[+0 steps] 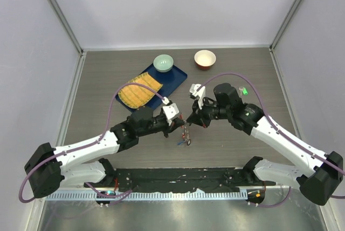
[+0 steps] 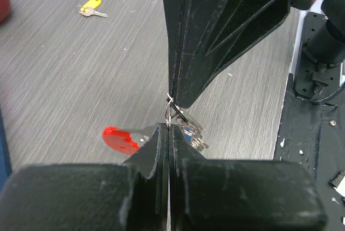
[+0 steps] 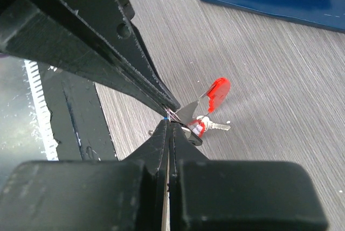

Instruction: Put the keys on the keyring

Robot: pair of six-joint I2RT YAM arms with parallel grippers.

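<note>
Keyring is near the middle of the worktop, a bit toward 6 o'clock, just past the black rail at the near edge. Two grippers meet on it, tip to tip. The left gripper points in from 9 o'clock, its fingers pressed together and pinching the thin silver ring. The right gripper points in from 3 o'clock and is pressed together on the same ring. The red loop of the keyring sticks out beside them, well clear of the worktop.

The left arm and the right arm lie across the near half, so there is little room there. Bare worktop is open at 9 o'clock by the wall and at 12 o'clock past the grippers.

Farther off, the green key lies at 2 o'clock beside the right arm. In the left wrist view the yellow key lies near it, both well apart from the keyring. At 11 o'clock is a blue tray with a yellow cloth and a green bowl on it. An orange bowl stands at 1 o'clock, near the tray. Grey walls close the worktop at 9, 12 and 3 o'clock.
</note>
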